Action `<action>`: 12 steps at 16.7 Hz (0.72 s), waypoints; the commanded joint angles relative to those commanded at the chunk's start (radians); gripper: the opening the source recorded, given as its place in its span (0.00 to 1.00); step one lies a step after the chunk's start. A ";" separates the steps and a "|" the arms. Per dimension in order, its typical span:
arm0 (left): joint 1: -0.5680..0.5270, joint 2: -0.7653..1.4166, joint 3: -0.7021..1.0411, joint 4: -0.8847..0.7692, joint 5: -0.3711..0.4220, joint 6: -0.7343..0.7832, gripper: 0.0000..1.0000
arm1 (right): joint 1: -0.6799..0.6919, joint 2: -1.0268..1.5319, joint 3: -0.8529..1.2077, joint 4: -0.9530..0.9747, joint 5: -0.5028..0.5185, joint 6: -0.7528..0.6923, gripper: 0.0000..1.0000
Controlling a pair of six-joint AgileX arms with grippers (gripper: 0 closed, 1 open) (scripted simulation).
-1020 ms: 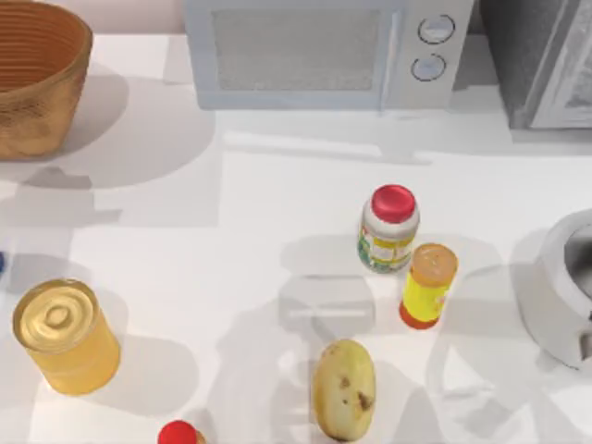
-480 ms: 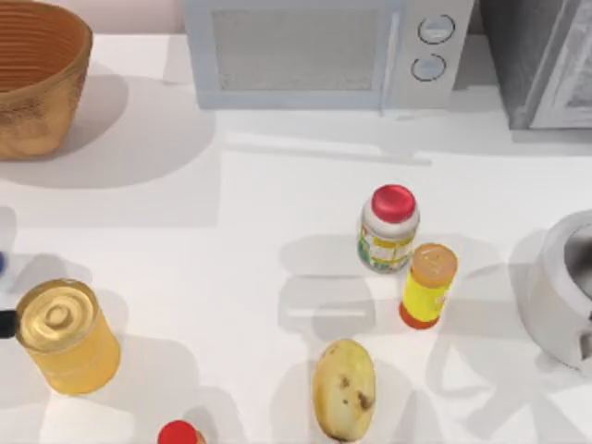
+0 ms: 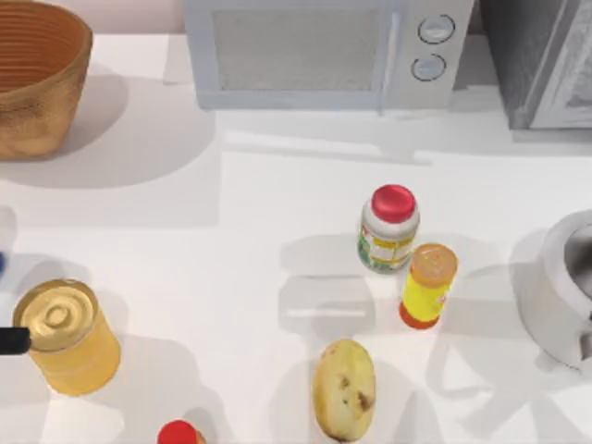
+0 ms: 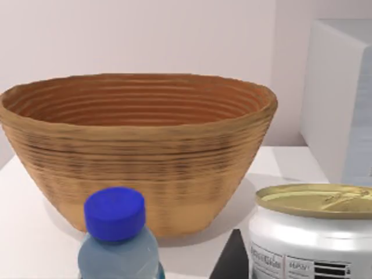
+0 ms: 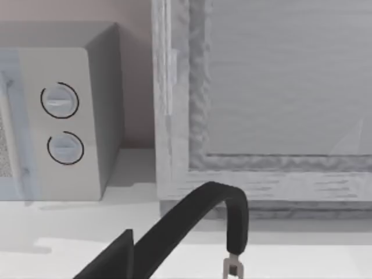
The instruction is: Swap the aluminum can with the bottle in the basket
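Note:
The bottle point(image 4: 119, 241), blue-capped with a pale body, stands on the table outside the basket point(image 4: 139, 145), close in the left wrist view; a blue sliver of the bottle point(image 3: 2, 264) shows at the table's left edge. The wicker basket point(image 3: 37, 79) sits at the back left, and I see nothing inside it. My left gripper's dark finger point(image 3: 11, 340) reaches in from the left edge against the gold tin point(image 3: 65, 338); one fingertip point(image 4: 231, 261) shows between bottle and tin point(image 4: 314, 232). A red-topped thing point(image 3: 178, 433) is cut by the front edge; I cannot tell whether it is the aluminum can.
A microwave point(image 3: 314, 51) and a grey appliance point(image 3: 546, 60) line the back. A red-capped white bottle point(image 3: 388, 229), an orange-capped yellow bottle point(image 3: 427, 285) and a potato point(image 3: 343, 388) stand mid-table. A grey pot point(image 3: 564, 291) sits at the right edge, its black handle point(image 5: 226, 209) near my right wrist.
My left gripper's dark finger has come into the top view at the left edge and slid toward the front beside the gold tin. The shadows on the left side have shifted.

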 joint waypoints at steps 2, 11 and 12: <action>0.003 0.005 0.000 -0.002 -0.001 0.002 0.00 | 0.000 0.000 0.000 0.000 0.000 0.000 1.00; -0.043 0.419 0.239 0.220 0.188 0.004 0.00 | 0.000 0.000 0.000 0.000 0.000 0.000 1.00; -0.056 0.503 0.287 0.266 0.231 0.005 0.00 | 0.000 0.000 0.000 0.000 0.000 0.000 1.00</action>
